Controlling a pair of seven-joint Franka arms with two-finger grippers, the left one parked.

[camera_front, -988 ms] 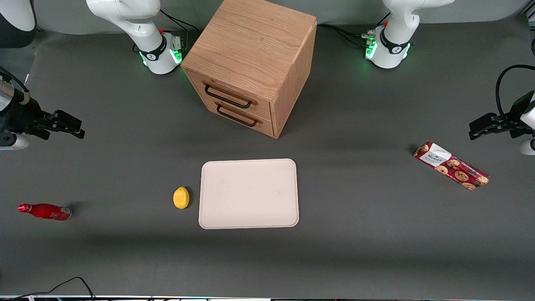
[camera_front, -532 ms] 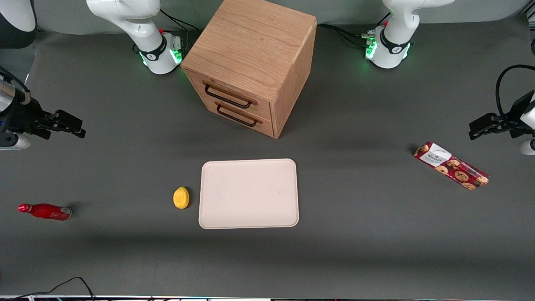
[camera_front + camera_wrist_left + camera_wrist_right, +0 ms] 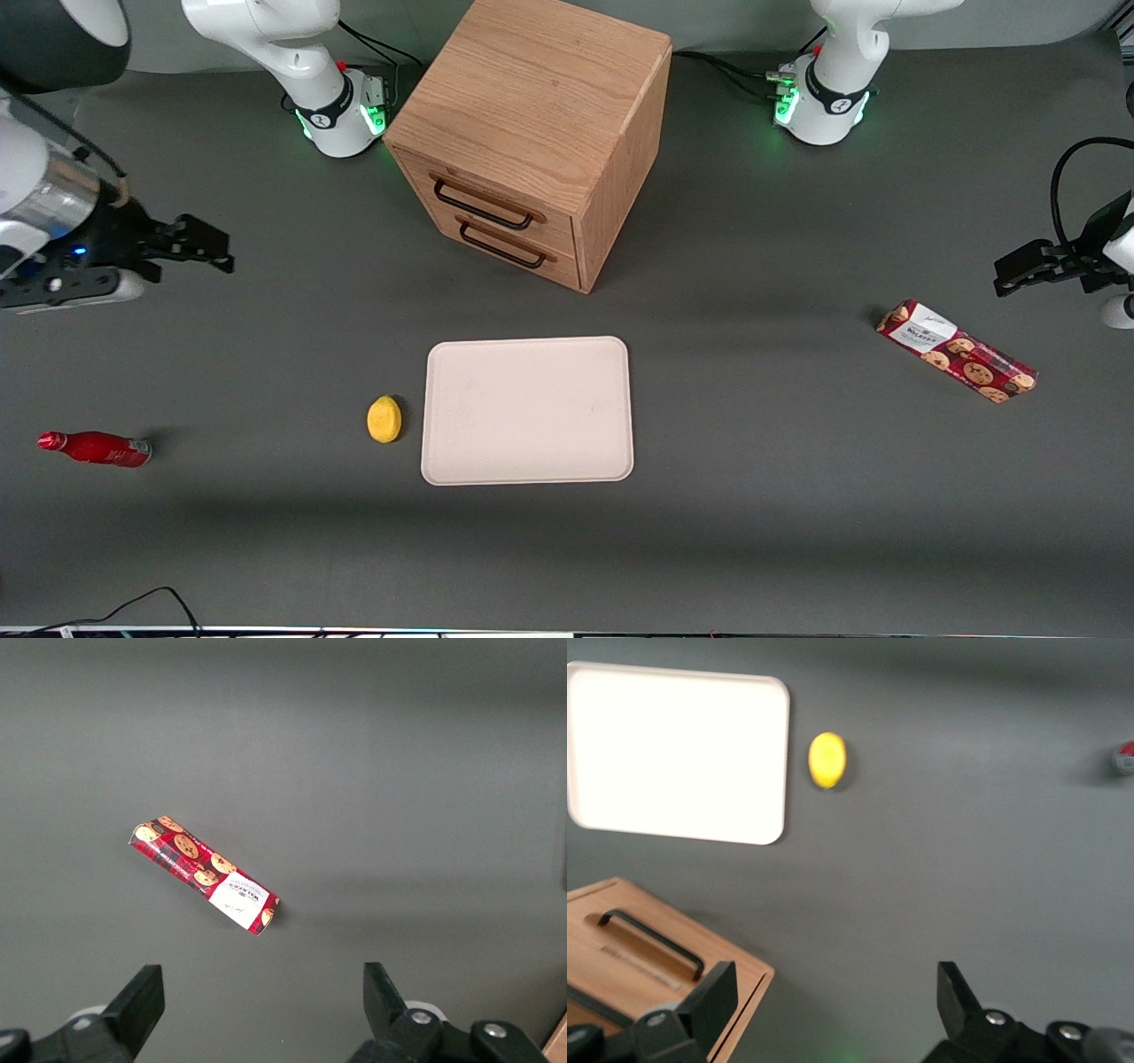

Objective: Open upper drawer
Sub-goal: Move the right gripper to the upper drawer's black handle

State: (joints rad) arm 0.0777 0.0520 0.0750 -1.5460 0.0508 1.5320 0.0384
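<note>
The wooden cube cabinet (image 3: 540, 97) stands at the table's middle, far from the front camera. Its upper drawer (image 3: 496, 197) is closed, with a thin dark bar handle (image 3: 483, 206). The matching lower drawer (image 3: 514, 250) sits just beneath it, also closed. My right gripper (image 3: 211, 248) hovers above the table toward the working arm's end, well apart from the cabinet, fingers pointing straight down. In the right wrist view the gripper (image 3: 833, 983) is open and empty, and a corner of the cabinet (image 3: 620, 904) with a drawer handle (image 3: 651, 943) shows beside one finger.
A cream tray (image 3: 528, 409) lies in front of the cabinet, with a yellow lemon (image 3: 384, 418) beside it. A red bottle (image 3: 96, 448) lies toward the working arm's end. A cookie box (image 3: 957, 351) lies toward the parked arm's end.
My right gripper has moved toward the cabinet and a little farther from the front camera. The drawers and the other things have not moved.
</note>
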